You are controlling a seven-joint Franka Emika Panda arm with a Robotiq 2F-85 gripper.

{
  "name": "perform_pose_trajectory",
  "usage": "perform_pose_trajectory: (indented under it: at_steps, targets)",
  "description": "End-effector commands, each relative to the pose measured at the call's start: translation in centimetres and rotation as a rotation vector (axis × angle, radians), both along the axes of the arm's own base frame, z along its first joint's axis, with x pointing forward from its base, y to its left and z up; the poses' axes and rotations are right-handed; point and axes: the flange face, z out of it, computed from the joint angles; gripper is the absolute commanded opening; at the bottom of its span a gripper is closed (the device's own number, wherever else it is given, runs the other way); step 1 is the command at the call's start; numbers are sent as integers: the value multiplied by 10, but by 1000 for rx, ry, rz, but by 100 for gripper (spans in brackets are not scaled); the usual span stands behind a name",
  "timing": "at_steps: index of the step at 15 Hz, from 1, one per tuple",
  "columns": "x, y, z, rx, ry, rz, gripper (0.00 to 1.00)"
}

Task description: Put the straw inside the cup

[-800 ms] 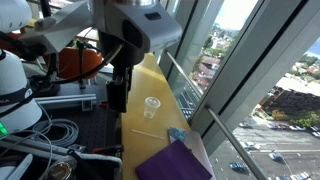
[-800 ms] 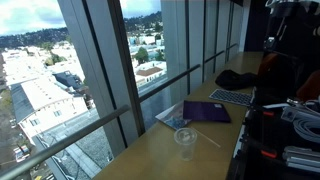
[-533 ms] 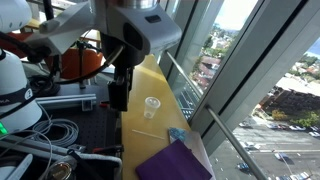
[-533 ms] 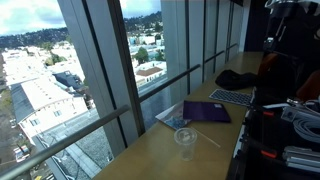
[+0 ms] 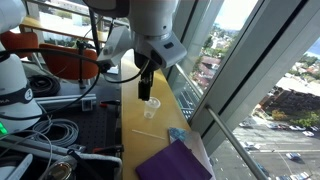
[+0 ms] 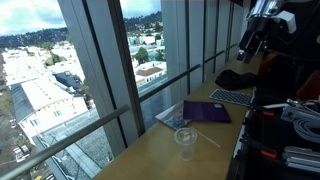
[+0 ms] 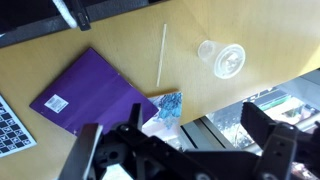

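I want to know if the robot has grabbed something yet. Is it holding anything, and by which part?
Nothing is held. The gripper is open and empty; the straw lies loose near the cup.

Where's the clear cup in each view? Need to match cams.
In an exterior view: cup centre frame, on the wooden ledge.
In an exterior view: cup low centre, in front of the purple folder.
Wrist view: cup upper right, right of the straw.
Shared landmark: the purple folder.

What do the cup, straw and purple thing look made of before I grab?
The cup: clear thin plastic; the tabletop shows through. The straw: pale, matte, plastic or paper, cannot tell. The purple sheet: flat, stiff folder or notebook cover.
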Motion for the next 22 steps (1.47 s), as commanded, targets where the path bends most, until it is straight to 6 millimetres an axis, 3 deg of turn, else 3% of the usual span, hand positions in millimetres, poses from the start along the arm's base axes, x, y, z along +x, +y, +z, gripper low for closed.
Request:
perform_pose_trajectory:
  at_steps: [1,6,13,18,22]
  targets:
    - [51,40,-41,-13,13,-93,100]
    - [102,67,-117,-52,73,-220,100]
    - [156,76,-219,-49,206,-343,100]
    - [151,93,-284,-72,241,-338,100]
    - [142,104,-313,-106,227,-256,100]
